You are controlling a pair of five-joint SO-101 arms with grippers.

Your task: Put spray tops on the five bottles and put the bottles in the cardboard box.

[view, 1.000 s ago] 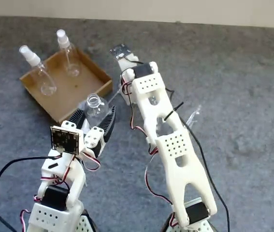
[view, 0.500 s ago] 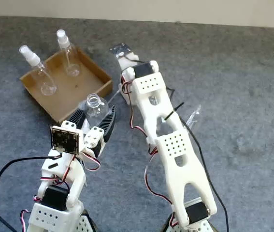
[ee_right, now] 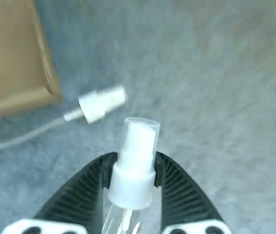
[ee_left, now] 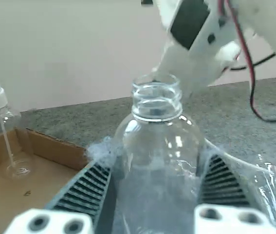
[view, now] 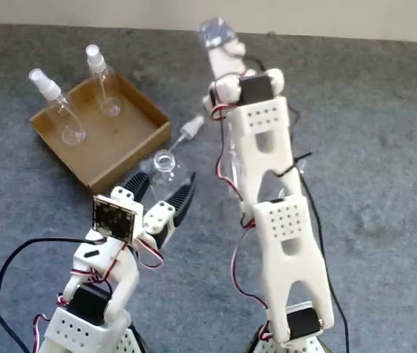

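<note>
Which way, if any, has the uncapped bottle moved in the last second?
Yes: the uncapped bottle shifted rightward, away from the cardboard box.

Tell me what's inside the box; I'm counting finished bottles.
Two capped bottles stand in the box; its near wall hides a strip of floor.

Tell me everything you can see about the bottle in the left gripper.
The bottle is clear, plastic-looking and appears empty, with rounded shoulders and an open ridged neck, nothing fitted on it. It stands upright, clamped on both sides by the black ribbed pads of the left gripper, close beside the outer wall of the cardboard box. Its base is hidden.
</note>
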